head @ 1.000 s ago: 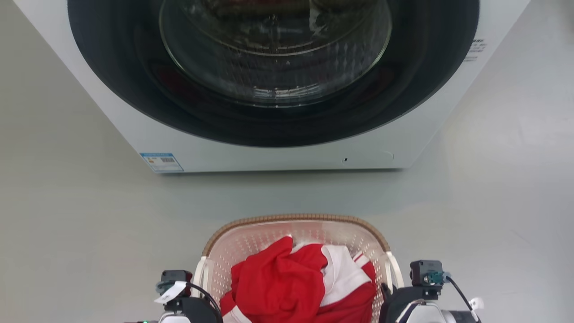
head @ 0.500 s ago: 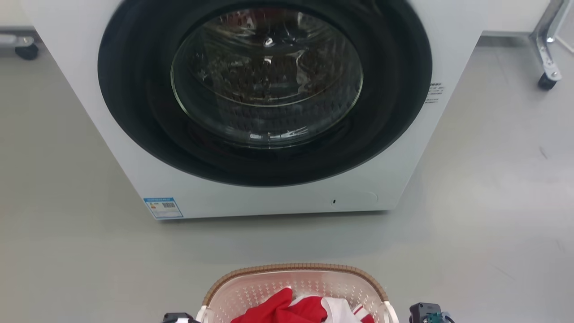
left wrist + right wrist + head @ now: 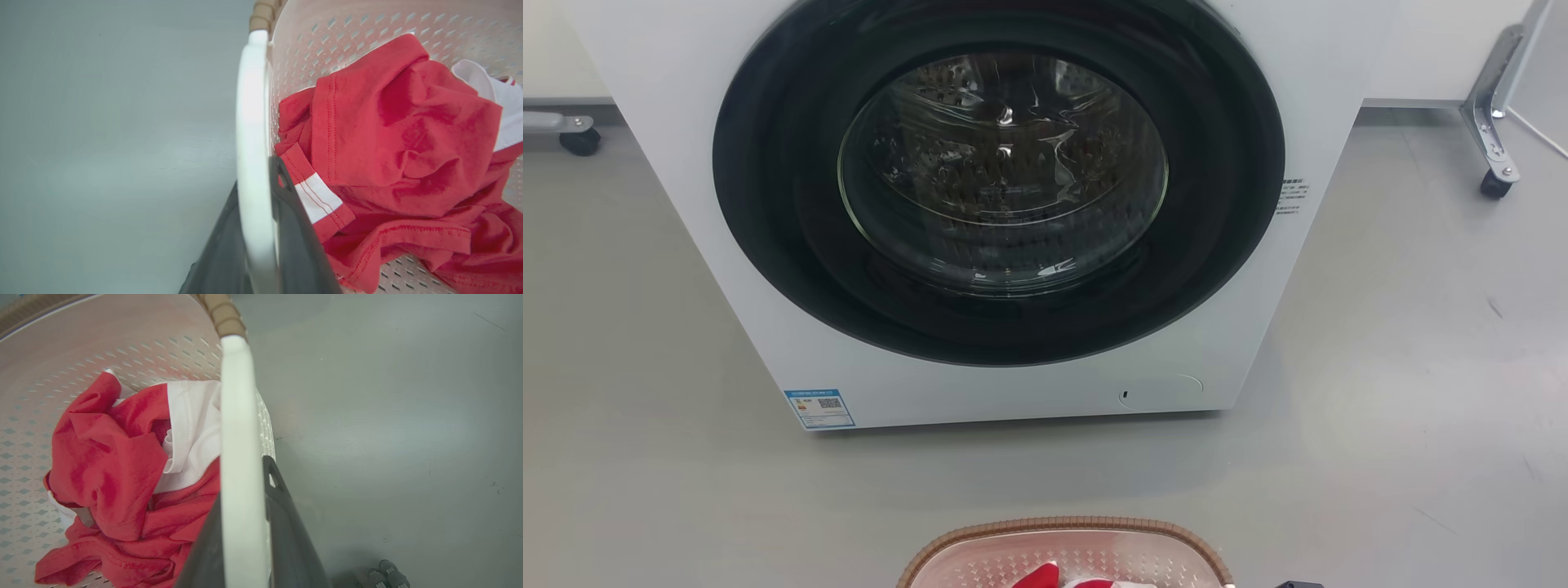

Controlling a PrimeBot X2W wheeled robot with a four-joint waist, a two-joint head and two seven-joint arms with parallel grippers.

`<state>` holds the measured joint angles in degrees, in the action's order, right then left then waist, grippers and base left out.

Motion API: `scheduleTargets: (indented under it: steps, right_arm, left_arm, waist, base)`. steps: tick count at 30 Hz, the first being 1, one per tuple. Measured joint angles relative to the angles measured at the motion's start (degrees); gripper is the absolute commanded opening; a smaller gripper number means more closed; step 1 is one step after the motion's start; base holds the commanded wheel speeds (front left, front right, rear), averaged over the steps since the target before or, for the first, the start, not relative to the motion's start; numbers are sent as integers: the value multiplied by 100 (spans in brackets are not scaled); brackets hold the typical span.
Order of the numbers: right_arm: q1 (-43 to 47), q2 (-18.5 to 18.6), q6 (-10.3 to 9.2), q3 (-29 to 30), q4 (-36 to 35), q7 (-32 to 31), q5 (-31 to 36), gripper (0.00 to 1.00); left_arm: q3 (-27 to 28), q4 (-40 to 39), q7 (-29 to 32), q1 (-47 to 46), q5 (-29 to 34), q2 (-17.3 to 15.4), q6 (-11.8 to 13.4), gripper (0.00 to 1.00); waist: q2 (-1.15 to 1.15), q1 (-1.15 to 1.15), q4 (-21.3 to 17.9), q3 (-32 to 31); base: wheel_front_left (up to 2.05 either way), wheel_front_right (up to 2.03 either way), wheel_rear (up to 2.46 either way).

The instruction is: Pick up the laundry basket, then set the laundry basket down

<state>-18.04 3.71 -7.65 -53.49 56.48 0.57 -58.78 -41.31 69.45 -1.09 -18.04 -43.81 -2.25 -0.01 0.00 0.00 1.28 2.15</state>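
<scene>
Left gripper (image 3: 256, 179) is clamped across the white plastic side handle (image 3: 250, 102) of the pale pink-cream perforated laundry basket (image 3: 347, 24), which holds red and white clothes (image 3: 392, 122). Right gripper (image 3: 243, 479) pinches the opposite handle (image 3: 239, 396) likewise. Within the last second the head camera has tilted up, leaving only the basket's brown rim (image 3: 1062, 524), part of its inner wall and a bit of the clothes at the bottom edge, before the white front-loading washing machine (image 3: 1013, 396). That suggests the body is straightening and the lift is under way.

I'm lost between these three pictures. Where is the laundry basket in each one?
Head view: laundry basket at bottom centre, its far rim before the washing machine.
Left wrist view: right half, white handle up the middle.
Right wrist view: left half, white handle up the middle.
Shared landmark: the red garment inside.
</scene>
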Motion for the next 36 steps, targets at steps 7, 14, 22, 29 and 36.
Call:
scheduleTargets:
  steps: [7,14,22,29,36]
  right_arm:
    - [-1,0,0,-116,24,2,-169,0]
    - [-7,0,0,-222,71,43,-282,0]
    - [-23,0,0,-334,101,89,-411,0]
    - [-46,0,0,-434,137,135,-547,0]
    - [-135,0,0,-524,174,156,-637,0]
  left_arm:
    - [-20,-12,26,41,-13,-10,18,0]
    - [-45,-32,51,61,-151,-10,49,0]
    - [-73,-34,51,61,-183,-10,58,0]
    - [-112,-34,51,60,-187,-11,59,0]
    - [-142,-34,51,58,-196,-12,70,0]
  waist:
    - [0,0,14,-44]
    - [0,1,27,-49]
    - [0,1,38,-43]
    - [0,1,35,-28]
    - [0,1,28,-4]
  base:
    - [0,0,0]
    - [0,0,0]
    - [0,0,0]
    - [0,0,0]
    - [0,0,0]
